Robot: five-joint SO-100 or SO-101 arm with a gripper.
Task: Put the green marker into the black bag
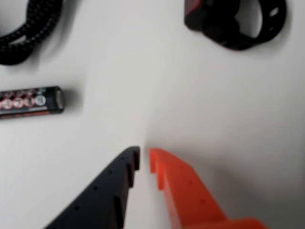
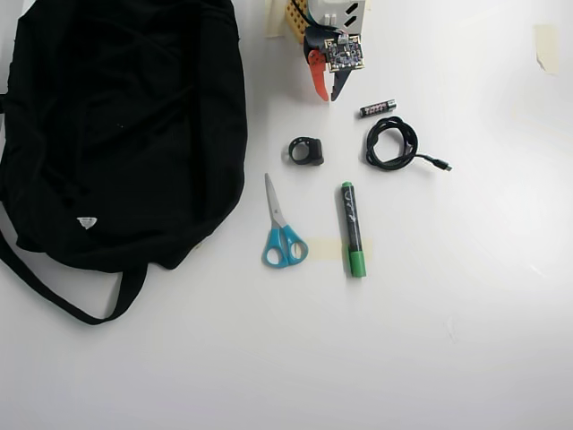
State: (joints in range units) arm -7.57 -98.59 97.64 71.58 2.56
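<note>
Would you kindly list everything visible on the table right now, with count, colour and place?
black bag: one, black with a white tag, left side of the overhead view.
scissors: one, blue handles, right of the bag.
green marker: one, black barrel, green cap, right of the scissors, lying over a tape strip.
cable: one, black, coiled, above the marker.
battery: one, black, above the cable.
small black ring-shaped item: one, above the scissors.
tape piece: one, beige, top right.
gripper: one, orange and black jaws nearly closed, empty, top centre.
</note>
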